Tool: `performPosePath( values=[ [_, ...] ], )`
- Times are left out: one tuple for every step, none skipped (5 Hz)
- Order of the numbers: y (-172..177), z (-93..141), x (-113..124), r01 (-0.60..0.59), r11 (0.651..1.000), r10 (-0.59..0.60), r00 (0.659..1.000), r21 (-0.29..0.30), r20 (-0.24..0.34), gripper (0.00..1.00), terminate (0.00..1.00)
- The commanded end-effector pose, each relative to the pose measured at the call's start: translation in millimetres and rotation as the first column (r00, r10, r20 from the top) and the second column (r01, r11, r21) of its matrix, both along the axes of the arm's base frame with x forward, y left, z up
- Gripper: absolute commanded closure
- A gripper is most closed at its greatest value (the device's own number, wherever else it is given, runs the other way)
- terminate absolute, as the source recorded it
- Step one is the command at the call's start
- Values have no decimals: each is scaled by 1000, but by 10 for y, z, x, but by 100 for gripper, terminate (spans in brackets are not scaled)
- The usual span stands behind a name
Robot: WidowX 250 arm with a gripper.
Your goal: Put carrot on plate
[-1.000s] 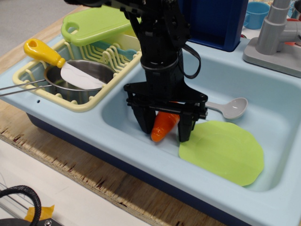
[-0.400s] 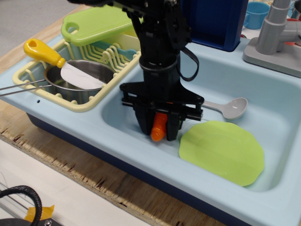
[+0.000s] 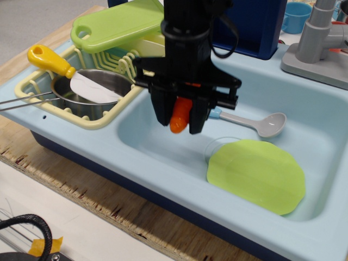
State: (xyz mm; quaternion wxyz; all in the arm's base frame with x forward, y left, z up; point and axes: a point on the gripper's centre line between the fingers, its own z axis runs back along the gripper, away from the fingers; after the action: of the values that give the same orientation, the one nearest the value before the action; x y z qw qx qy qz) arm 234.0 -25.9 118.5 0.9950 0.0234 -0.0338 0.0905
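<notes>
My black gripper (image 3: 179, 120) is shut on the orange toy carrot (image 3: 180, 114) and holds it roughly level in the air above the light-blue sink (image 3: 163, 149). The flat lime-green plate (image 3: 255, 174) lies on the sink floor, to the right of and below the gripper. The carrot's wide end is hidden between the fingers (image 3: 161, 109).
A grey spoon (image 3: 255, 123) lies behind the plate. A yellow dish rack (image 3: 103, 117) at the left holds a metal pot (image 3: 87, 103), a yellow-handled tool (image 3: 51, 61) and a lime-green cutting board (image 3: 117, 24). A grey tap (image 3: 321, 41) stands at the back right.
The jaws closed on the carrot low in the sink. The gripper then rose with the carrot clear of the sink floor.
</notes>
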Motion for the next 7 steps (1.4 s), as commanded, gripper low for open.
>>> performPosePath(
  values=[
    [-129, 207, 96, 13, 1000, -14, 999, 9, 47, 100, 0],
    [-299, 183, 156, 30, 1000, -30, 998, -6, 48, 100, 0],
    [-440, 163, 205, 50, 999, -50, 998, -16, 40, 100, 0],
    [-572, 145, 221, 68, 997, -67, 997, -27, 32, 100, 0],
    [-679, 141, 243, 82, 996, -81, 996, -37, 33, 100, 0],
    [-751, 94, 245, 88, 995, -86, 996, -51, 35, 100, 0],
    [-770, -124, 256, 99, 991, -95, 994, -93, 43, 100, 0]
  ],
)
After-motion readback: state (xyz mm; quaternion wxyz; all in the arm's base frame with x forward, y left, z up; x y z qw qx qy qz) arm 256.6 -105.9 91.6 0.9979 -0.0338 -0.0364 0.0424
